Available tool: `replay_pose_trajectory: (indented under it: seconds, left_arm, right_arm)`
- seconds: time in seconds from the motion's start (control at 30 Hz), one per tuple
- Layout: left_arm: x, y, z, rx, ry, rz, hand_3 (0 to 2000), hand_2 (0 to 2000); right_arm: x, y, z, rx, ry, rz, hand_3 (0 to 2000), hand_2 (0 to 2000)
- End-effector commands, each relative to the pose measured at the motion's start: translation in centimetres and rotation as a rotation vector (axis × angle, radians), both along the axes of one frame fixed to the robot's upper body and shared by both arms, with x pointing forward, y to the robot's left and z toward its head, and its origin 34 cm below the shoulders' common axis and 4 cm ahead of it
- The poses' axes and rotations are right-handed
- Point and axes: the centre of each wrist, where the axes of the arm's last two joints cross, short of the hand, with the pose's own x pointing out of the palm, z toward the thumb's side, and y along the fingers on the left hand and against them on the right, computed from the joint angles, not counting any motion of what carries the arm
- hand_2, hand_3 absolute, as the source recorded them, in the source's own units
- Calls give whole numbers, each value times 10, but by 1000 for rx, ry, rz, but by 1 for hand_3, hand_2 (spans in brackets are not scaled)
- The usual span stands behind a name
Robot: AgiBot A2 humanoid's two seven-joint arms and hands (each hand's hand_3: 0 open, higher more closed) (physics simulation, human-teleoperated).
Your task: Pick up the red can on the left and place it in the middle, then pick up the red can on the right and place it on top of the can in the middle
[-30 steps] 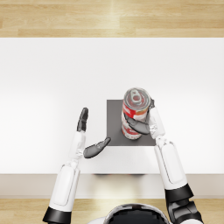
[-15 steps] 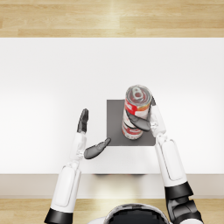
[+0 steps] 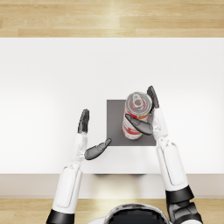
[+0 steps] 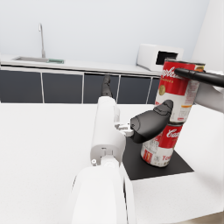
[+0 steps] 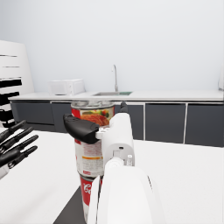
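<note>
Two red soup cans stand stacked on a dark square mat (image 3: pixel 114 118) in the middle of the white table (image 3: pixel 52 78). My right hand (image 3: pixel 151 118) is letting go of the upper can (image 3: pixel 138 105), thumb still across its near side but fingers straightened along its right side. That can (image 4: pixel 177 94) sits on or just above the lower can (image 4: pixel 159 146), slightly offset; I cannot tell whether they touch. The lower can (image 3: pixel 130 131) shows beneath my thumb. My left hand (image 3: pixel 87 135) is open just left of the mat, thumb pointing at the cans and holding nothing. The left wrist view shows this hand (image 4: pixel 151 124) close to the stack.
The table's front edge (image 3: pixel 109 174) runs close below the mat, with wooden floor beyond the far edge. A kitchen counter with a sink (image 5: pixel 111 93) and a microwave (image 4: pixel 157 57) stands in the background.
The upper can and my right hand have shifted slightly toward me, settling lower over the bottom can. My left hand has stayed in place.
</note>
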Motion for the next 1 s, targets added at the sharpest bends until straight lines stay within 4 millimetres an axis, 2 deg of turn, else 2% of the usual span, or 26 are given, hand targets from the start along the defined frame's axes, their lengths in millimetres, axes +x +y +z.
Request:
replay_pose_trajectory:
  seconds: [0.03, 0.27, 0.37, 0.47, 0.57, 0.73, 0.87, 1.0]
  left_arm:
    - [2, -1, 19, -22, -70, 3, 0, 0]
    - [7, 0, 56, -76, -201, 23, 0, 0]
    - [12, 10, 76, -103, -273, 66, 0, 0]
    - [16, 24, 86, -119, -304, 121, 0, 0]
    - [16, 38, 89, -131, -317, 174, 0, 0]
    - [13, 56, 85, -147, -311, 246, 0, 0]
    - [15, 58, 78, -150, -282, 257, 0, 0]
    - [14, 56, 75, -151, -273, 253, 0, 0]
  right_arm:
    - [-12, -5, 35, 47, -135, -2, 0, 0]
    - [-30, -15, 65, 109, -260, -34, 0, 0]
    - [-38, -28, 73, 140, -300, -79, 0, 0]
    - [-40, -50, 73, 155, -357, -121, 0, 0]
    - [-41, -70, 72, 198, -561, -191, 0, 0]
    - [-41, -97, 67, 224, -640, -295, 0, 0]
    - [-34, -97, 55, 222, -601, -297, 0, 0]
    - [-35, -96, 52, 221, -601, -295, 0, 0]
